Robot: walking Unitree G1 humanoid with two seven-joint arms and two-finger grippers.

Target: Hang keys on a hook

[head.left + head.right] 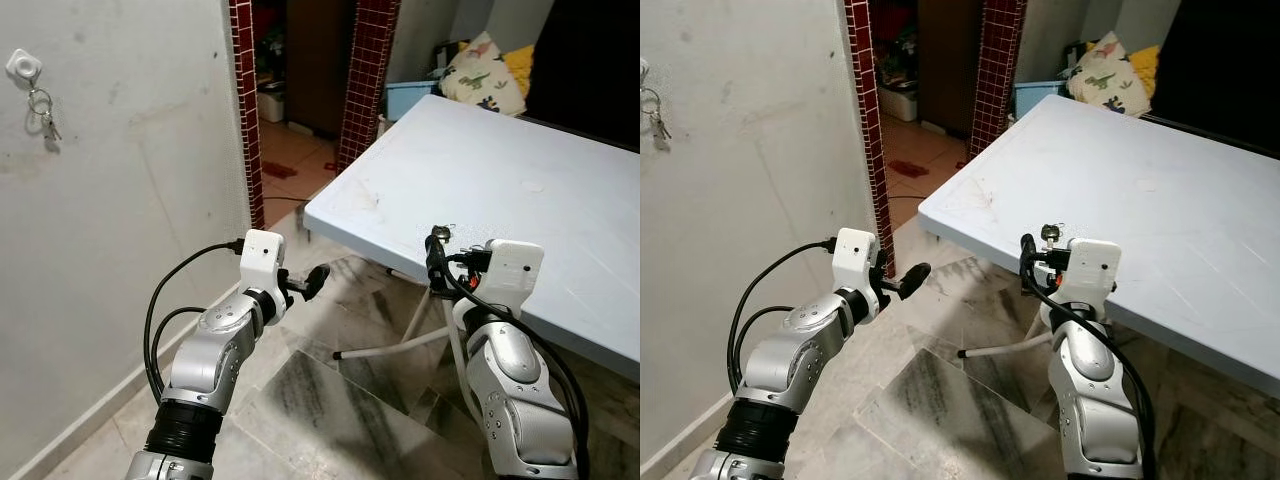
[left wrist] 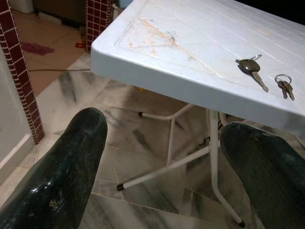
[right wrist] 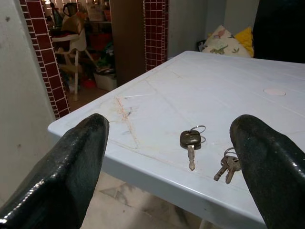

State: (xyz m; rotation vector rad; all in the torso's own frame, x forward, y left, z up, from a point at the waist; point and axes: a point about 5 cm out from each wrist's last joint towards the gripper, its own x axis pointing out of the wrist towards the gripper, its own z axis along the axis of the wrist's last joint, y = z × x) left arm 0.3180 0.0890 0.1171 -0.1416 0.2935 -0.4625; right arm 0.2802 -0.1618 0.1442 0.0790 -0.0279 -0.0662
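A black-headed key (image 3: 190,142) and a small bunch of silver keys (image 3: 228,165) lie near the front edge of a pale plastic table (image 1: 520,170). My right gripper (image 3: 171,124) is open just short of that edge, higher than the keys and apart from them. My left gripper (image 1: 318,277) is open too, held above table height over the floor left of the table corner. The black-headed key (image 2: 251,67) and the bunch (image 2: 285,86) appear in its wrist view. On the grey wall at far left a white hook (image 1: 22,67) holds another set of keys (image 1: 42,112).
White table legs (image 2: 169,164) stand on the marble floor under the table edge. Red-tiled pillars (image 1: 243,100) frame a doorway behind the wall. Pillows (image 1: 485,72) and a blue bin (image 1: 408,97) sit past the table's far side.
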